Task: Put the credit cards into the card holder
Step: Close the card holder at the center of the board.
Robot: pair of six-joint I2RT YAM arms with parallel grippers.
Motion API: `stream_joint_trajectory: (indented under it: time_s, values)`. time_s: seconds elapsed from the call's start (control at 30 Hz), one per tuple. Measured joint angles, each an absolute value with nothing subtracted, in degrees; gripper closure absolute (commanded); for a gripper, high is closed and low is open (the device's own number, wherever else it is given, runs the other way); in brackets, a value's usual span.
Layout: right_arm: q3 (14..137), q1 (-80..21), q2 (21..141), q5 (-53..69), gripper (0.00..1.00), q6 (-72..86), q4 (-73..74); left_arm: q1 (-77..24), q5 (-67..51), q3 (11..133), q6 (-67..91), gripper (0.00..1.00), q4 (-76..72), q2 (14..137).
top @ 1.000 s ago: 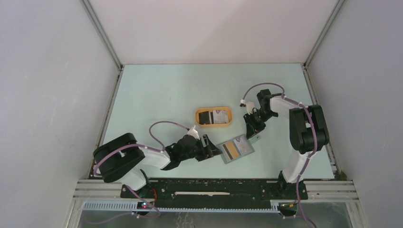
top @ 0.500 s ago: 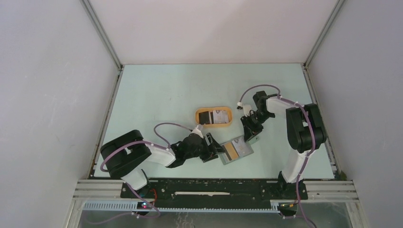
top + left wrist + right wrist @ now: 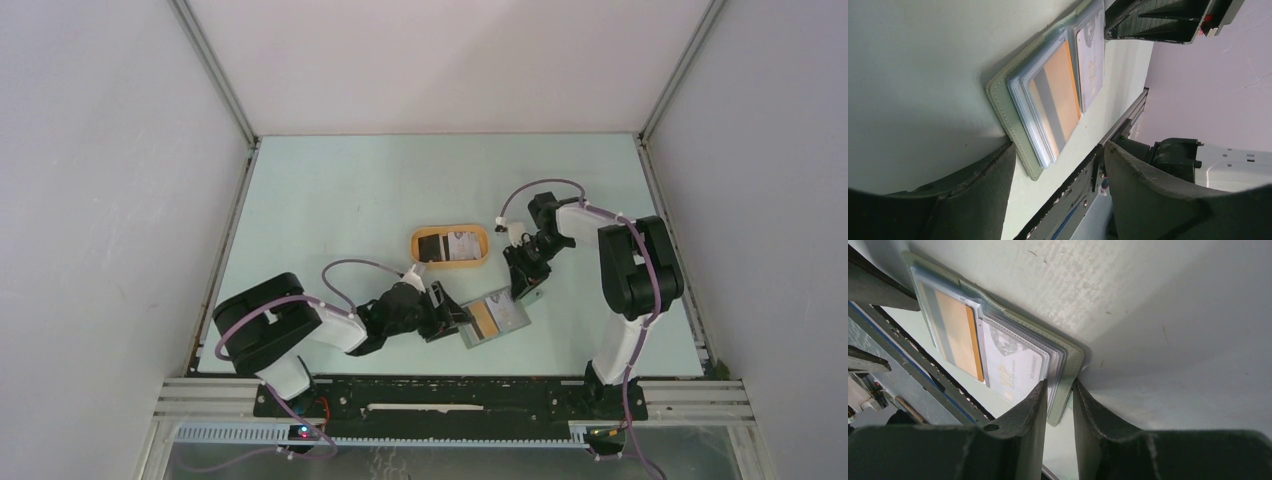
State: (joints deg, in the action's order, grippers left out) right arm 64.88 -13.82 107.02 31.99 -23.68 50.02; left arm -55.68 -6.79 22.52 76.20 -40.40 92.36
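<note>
Pale green tabletop [image 3: 330, 200] carries the open card holder [image 3: 495, 318] near your edge, between the two arms. Over the last second your left gripper [image 3: 452, 320] has stayed at the holder's left side, and your right gripper [image 3: 524, 284] has stayed at its far right edge. The holder itself has shifted slightly left. That suggests it is being braced for loading, with no new card brought over yet.

From above you see what neither wrist shows: a black card [image 3: 432, 247] and a whitish card [image 3: 463, 244] waiting in the orange tray [image 3: 451, 229], apart from the holder. The left wrist view shows those fingers spread wide and holding nothing, with the holder's corner lying between them. The right wrist view shows narrow jaws slightly open at the cover's edge. It also shows a tan striped card [image 3: 955, 332] and a pale card [image 3: 1015, 367] already sitting in sleeves.
</note>
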Motion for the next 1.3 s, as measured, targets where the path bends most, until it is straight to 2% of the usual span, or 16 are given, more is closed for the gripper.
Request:
stream_joint_trajectory:
  time_s: [0.27, 0.87, 1.07, 1.3]
  values:
    - [64.90, -15.27, 107.50, 32.84, 0.67, -23.66, 50.39, -55.48, -5.76, 18.13, 72.88, 0.29, -45.36, 89.71]
    - [65.10, -14.24, 107.53, 32.99, 0.68, -23.66, 50.50, -55.31, -7.86, 17.91, 69.19, 0.30, -55.83, 89.67]
    - [65.21, -13.80, 107.70, 35.18, 0.68, -23.66, 50.70, -55.31, -9.61, 21.30, 67.83, 0.31, -56.55, 90.43]
    - [65.23, -13.78, 108.18, 37.91, 0.68, -23.66, 51.42, -55.31, -12.71, 29.65, 66.94, 0.31, -56.64, 96.84]
